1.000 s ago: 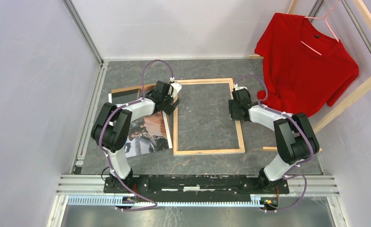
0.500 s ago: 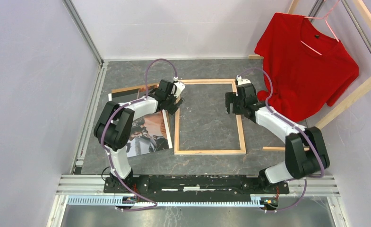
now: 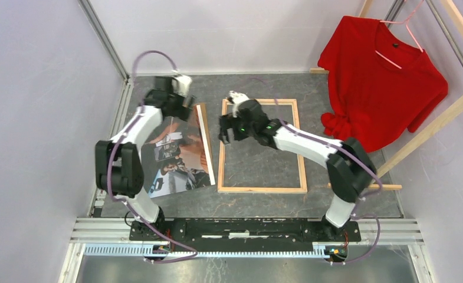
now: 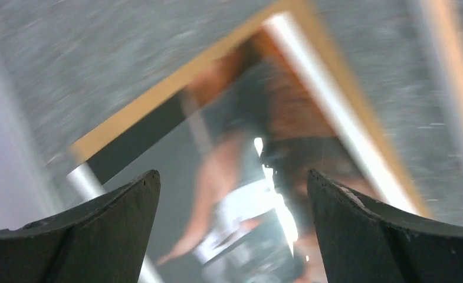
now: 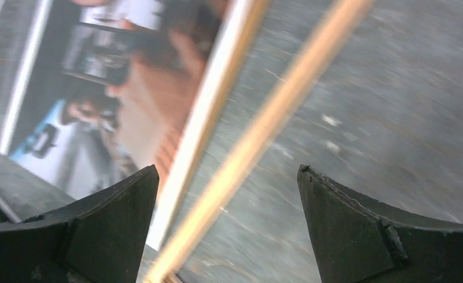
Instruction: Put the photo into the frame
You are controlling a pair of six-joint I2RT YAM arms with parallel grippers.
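Note:
The photo lies face up on the grey floor, left of the frame, which lies flat with its bare wood side up. My left gripper hovers open and empty over the photo's far end; the blurred print shows between its fingers. My right gripper is open and empty above the frame's left rail near its far corner. In the right wrist view the rail runs between the fingers, and the photo lies to its left.
A brown hardboard sheet sticks out from under the photo's far end. A red shirt hangs on a bare-wood rack at the right. The rack's wooden foot bar lies by the frame's near right corner. Walls close the left and far sides.
My left gripper has swung left and away from the frame's left rail to the photo's far end. My right gripper has crossed from the frame's right rail to its left rail.

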